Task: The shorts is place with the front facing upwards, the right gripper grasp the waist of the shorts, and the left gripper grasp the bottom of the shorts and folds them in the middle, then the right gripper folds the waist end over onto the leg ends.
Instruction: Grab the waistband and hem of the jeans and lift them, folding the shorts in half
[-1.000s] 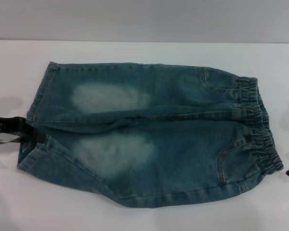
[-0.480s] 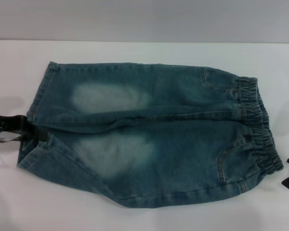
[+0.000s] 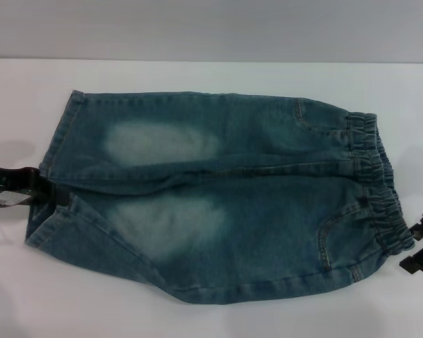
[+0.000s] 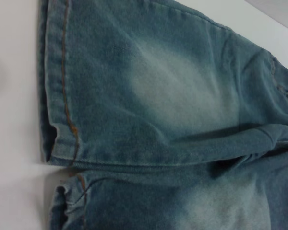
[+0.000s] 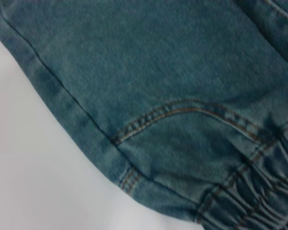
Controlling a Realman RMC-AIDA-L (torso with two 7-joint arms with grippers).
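The faded blue denim shorts (image 3: pixel 218 197) lie front up, in the middle of the white bench (image 3: pixel 197 317), the two legs one above the other with pale worn patches on each. The gathered elastic waist of the shorts (image 3: pixel 377 186) lies toward the robot's right, and the bottom of the shorts (image 3: pixel 53 176), two straight hems with orange stitching, lies toward its left. In the left wrist view those hems (image 4: pixel 62 143) are raised and gape open where the legs meet. The left end effector (image 3: pixel 53 193), a black claw on a black link, sits at the hem edge where the two legs meet, touching the denim; its fingers pinch the cloth. The right end effector (image 3: pixel 419 243), black, stands just beside the lower corner of the waistband, its two prongs spread apart and holding nothing. The right wrist view shows the curved pocket seam (image 5: pixel 182 112) and ruched elastic close below it.
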